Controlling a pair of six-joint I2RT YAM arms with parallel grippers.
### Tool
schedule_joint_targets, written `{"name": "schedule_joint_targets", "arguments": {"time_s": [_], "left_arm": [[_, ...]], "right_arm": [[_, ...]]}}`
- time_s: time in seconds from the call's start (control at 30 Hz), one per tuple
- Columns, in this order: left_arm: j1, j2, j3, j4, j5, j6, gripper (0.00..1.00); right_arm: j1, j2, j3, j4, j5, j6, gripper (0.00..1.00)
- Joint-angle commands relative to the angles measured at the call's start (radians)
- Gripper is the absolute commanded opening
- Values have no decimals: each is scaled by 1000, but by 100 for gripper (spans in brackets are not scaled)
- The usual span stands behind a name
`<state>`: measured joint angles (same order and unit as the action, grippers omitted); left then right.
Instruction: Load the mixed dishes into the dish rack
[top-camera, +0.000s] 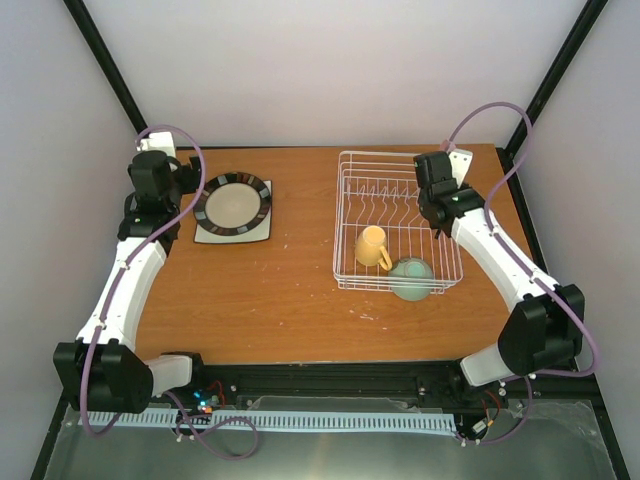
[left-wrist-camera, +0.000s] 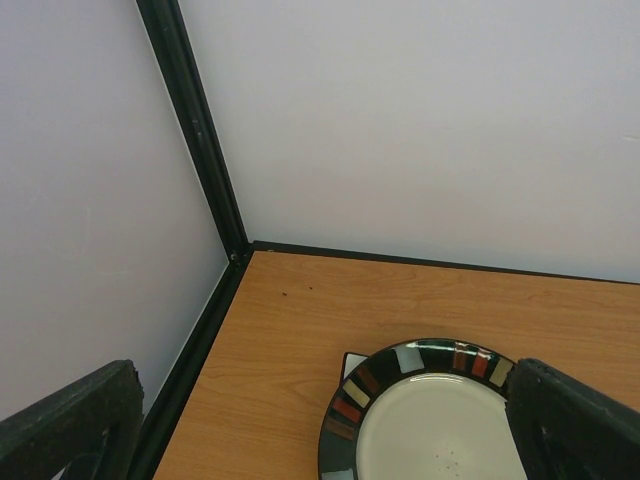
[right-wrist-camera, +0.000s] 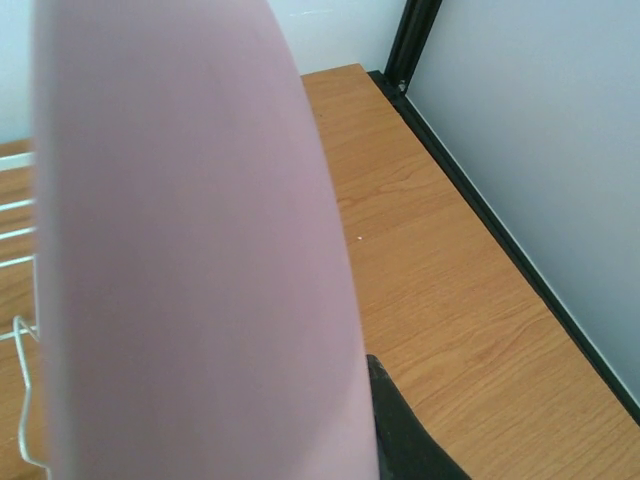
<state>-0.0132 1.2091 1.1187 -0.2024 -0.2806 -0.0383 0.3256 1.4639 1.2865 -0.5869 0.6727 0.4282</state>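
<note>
**Right arm holds a pink plate over the rack; left arm waits open by the stacked plates**

From above: a wooden table (top-camera: 270, 300) has a white wire dish rack (top-camera: 385, 195) on its right half. Inside the rack, a pale yellow mug (top-camera: 372, 247) lies near the front, and a mint-green bowl (top-camera: 411, 278) sits in the front right corner. The right gripper (top-camera: 437, 200) hangs over the rack's far right part; the plate it carries cannot be made out from here. On the far left of the table, a black-rimmed round plate (top-camera: 233, 204) rests on a white square plate (top-camera: 258, 236), well apart from the rack. The left gripper (top-camera: 188, 185) sits just beside that stack.

Left wrist camera: the two dark fingers (left-wrist-camera: 70, 430) stand wide apart with nothing between them. The black-rimmed plate lies low ahead of them, and a corner of the white square plate peeks out from under its rim.

Right wrist camera: a pink round plate (right-wrist-camera: 190, 250), seen edge-on and upright, fills the left of the view, clamped in the gripper. One dark finger (right-wrist-camera: 400, 430) presses against its side. Rack wires show at the left edge
</note>
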Motion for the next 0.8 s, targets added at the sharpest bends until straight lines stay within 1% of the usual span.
{"name": "schedule_joint_targets", "arguments": {"time_s": [0.0, 0.27, 0.5, 0.77], "left_arm": [[5, 3, -1, -3, -2, 1, 100], [5, 9, -1, -3, -5, -1, 100], [5, 16, -1, -6, -5, 0, 100], [5, 18, 4, -8, -17, 4, 100]], "right_arm": [[-12, 6, -25, 66, 70, -30, 3], [-56, 33, -70, 145, 63, -141, 3], [-118, 92, -82, 189, -33, -217, 3], [-138, 164, -54, 198, -117, -238, 3]]}}
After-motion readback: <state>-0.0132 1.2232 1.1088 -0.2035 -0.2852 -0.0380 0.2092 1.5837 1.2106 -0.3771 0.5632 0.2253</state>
